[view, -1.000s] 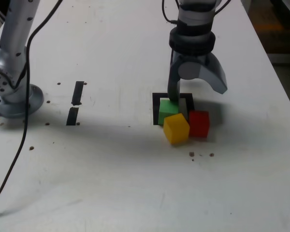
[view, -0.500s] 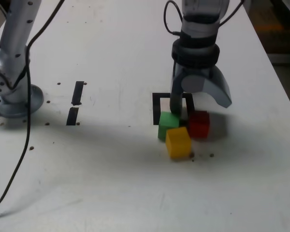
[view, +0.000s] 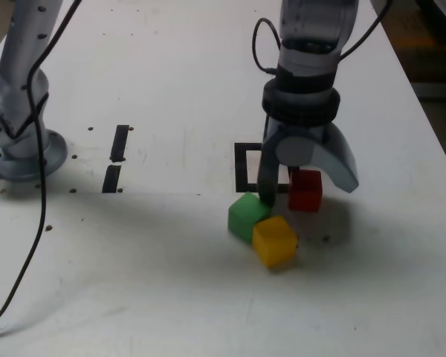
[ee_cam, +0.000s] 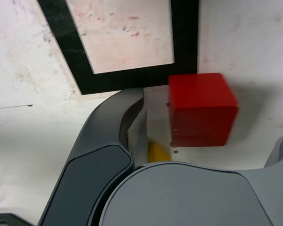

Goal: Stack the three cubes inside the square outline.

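Note:
In the exterior view my gripper (view: pixel 308 192) hangs open just in front of the square outline (view: pixel 245 165), whose right part it hides. The red cube (view: pixel 305 190) stands between the two fingers, nearer the dark finger (view: pixel 267 186), and looks free of both. Outside the outline, on its near side, the green cube (view: pixel 247 216) touches the yellow cube (view: pixel 274 240). The wrist view shows the red cube (ee_cam: pixel 202 108) just outside a corner of the square outline (ee_cam: pixel 184 47). A sliver of the yellow cube (ee_cam: pixel 156 153) shows behind one finger (ee_cam: pixel 108 155) of the open gripper (ee_cam: pixel 207 117).
Two short black strips (view: pixel 120 143) (view: pixel 111 178) lie at the exterior view's left. The arm base (view: pixel 15 141) stands at the far left with a black cable (view: pixel 37 201) trailing toward the front. The table's right edge (view: pixel 431 126) runs near the gripper.
The gripper has moved toward the table's front. Its dark finger has pushed the green cube out of the outline, and the yellow cube has slid forward with it. The red cube has stayed put.

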Robot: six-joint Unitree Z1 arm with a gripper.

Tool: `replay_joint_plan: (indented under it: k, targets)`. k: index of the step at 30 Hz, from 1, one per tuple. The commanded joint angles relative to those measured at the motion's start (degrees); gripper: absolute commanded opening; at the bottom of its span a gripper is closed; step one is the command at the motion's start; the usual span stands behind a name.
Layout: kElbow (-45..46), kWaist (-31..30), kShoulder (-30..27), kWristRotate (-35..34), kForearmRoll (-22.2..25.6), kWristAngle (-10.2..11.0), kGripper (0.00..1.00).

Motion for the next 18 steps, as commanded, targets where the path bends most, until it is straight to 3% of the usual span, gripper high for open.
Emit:
replay_joint_plan:
  k: [1, 9, 18]
  targets:
    - [0.5, -0.6, -0.8, -0.3, -0.2, -0.7, 0.97]
    - [2.3, -1.3, -2.4, -1.1, -0.3, -0.4, 0.97]
    - [1.6, 0.0, -3.3, -1.1, 0.5, 5.0, 0.96]
